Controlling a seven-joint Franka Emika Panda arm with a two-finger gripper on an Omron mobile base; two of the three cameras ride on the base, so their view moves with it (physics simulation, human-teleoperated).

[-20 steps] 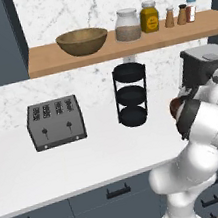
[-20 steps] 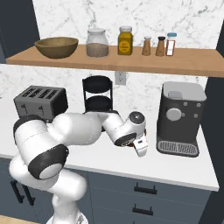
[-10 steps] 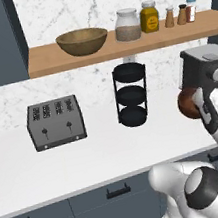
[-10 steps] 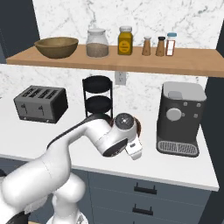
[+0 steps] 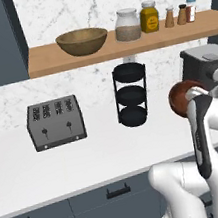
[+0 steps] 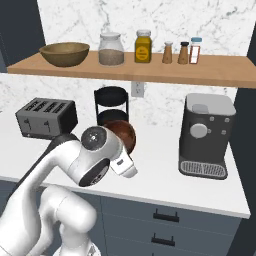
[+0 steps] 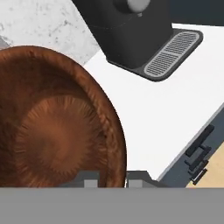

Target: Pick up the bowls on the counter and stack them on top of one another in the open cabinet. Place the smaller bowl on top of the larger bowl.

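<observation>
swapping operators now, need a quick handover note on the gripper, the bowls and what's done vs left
Gripper: shut on the rim of the smaller bowl, one fingertip inside the rim and one outside, bowl lifted off the counter beside the coffee machine.
Larger bowl: upright on the open cabinet shelf, at its left end, with the jars to its right.
Done: larger bowl shelved, smaller bowl picked up.
Left: carry the smaller bowl up and across to the shelf's left end, set it inside the larger bowl, release. On the way, keep clear of the black three-tier rack and the shelf edge.
</observation>
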